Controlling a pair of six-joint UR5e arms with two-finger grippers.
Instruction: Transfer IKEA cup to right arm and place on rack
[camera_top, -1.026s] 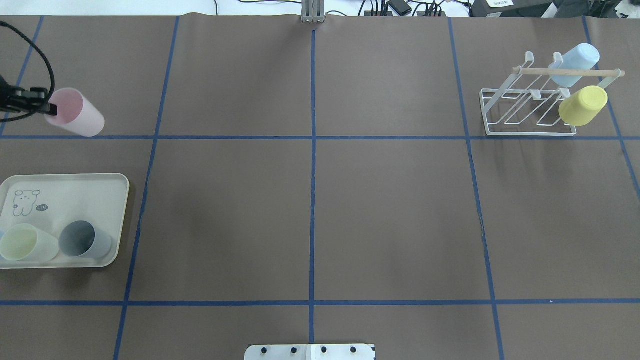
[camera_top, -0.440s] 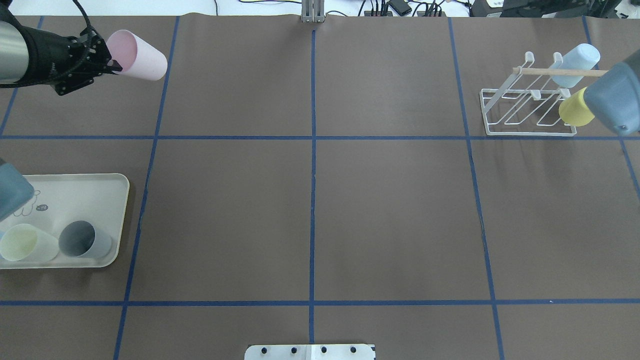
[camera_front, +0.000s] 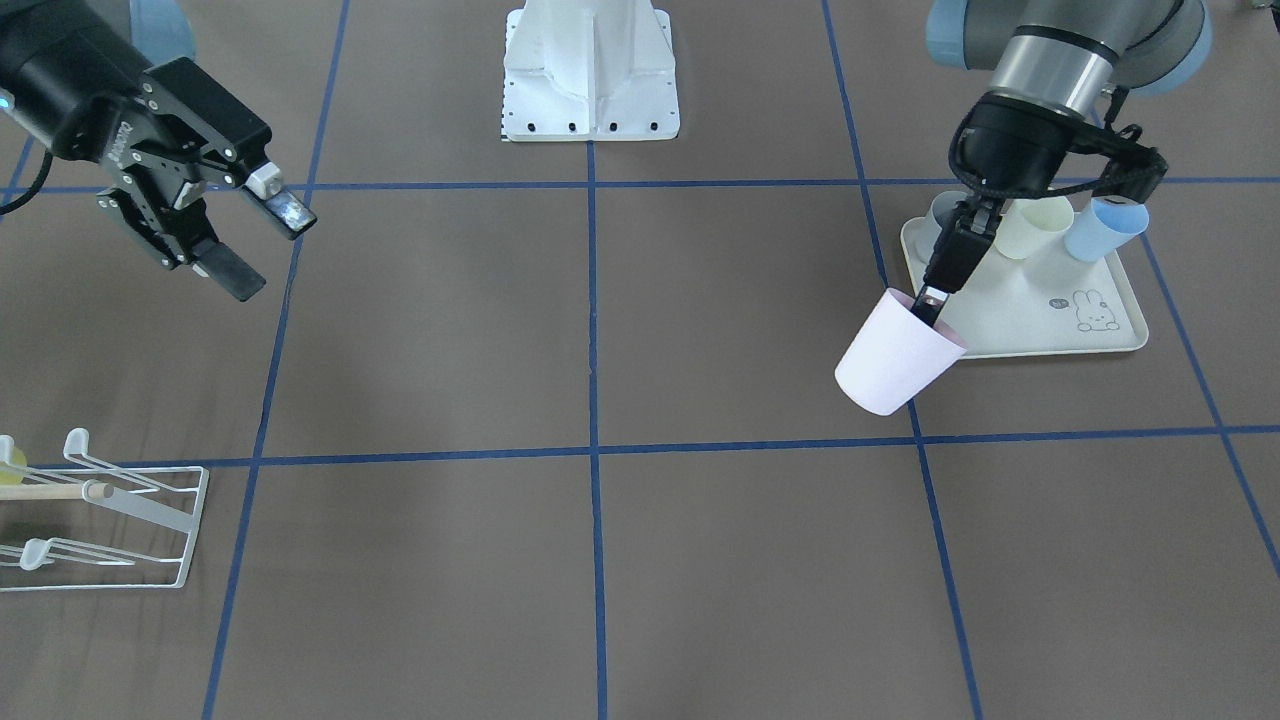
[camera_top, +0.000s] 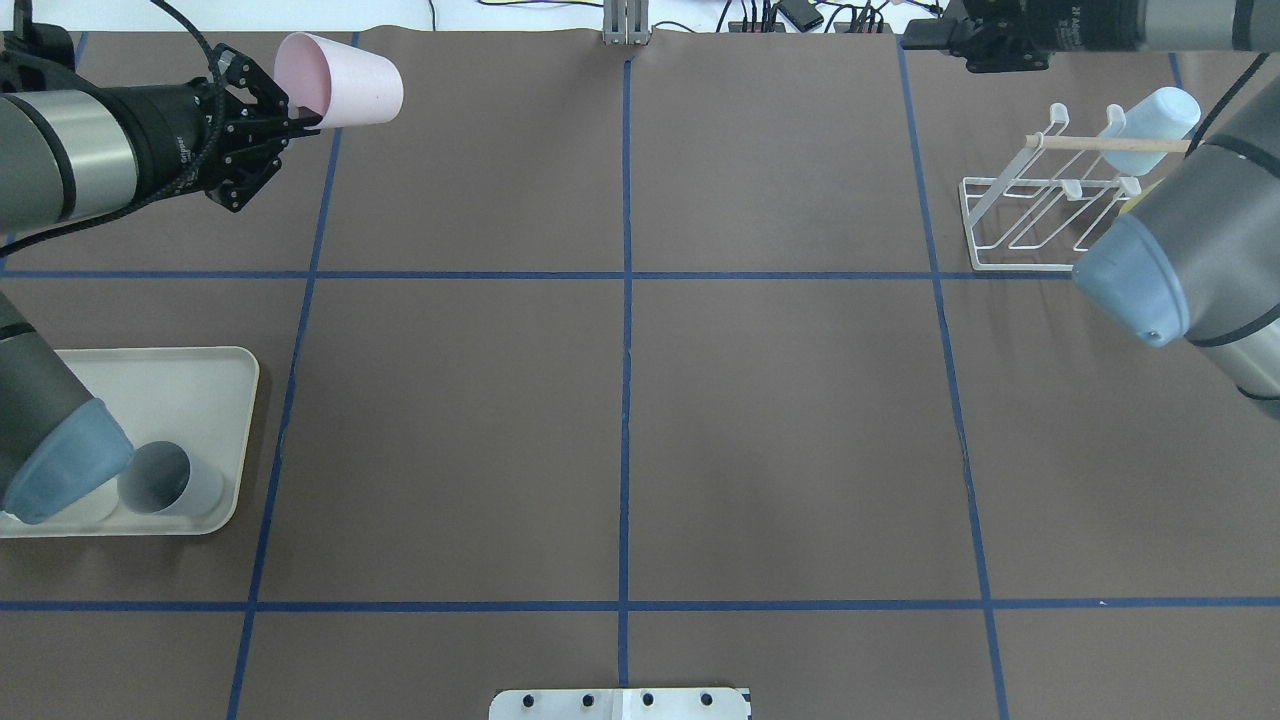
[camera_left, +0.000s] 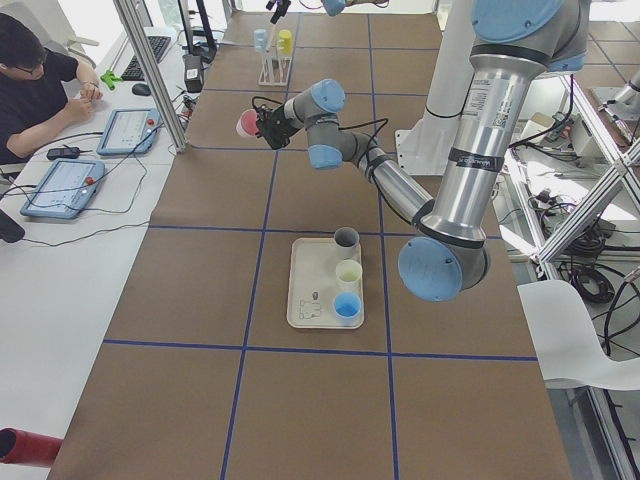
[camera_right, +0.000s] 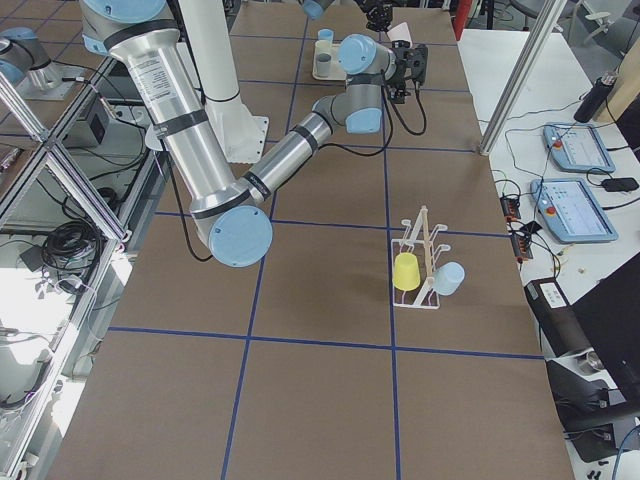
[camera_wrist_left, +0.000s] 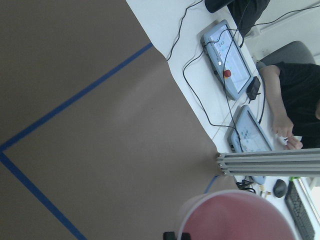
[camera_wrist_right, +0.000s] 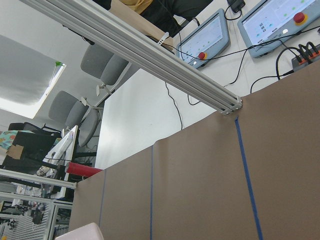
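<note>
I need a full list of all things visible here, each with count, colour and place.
pink cup: one, pink, in the air over the robot's left side
tray: one, cream, on the table, robot's left
cups on the tray: three in a row, grey cup, cream cup, bright blue cup
rack: one, white wire with wooden bar, robot's far right
cups on the rack: two, light blue cup, yellow cup
tablets: two, blue-grey, side desk
person: one, black top, at that desk
left gripper: one, black, shut on the pink cup's rim
right gripper: one, black, open, empty, raised
</note>
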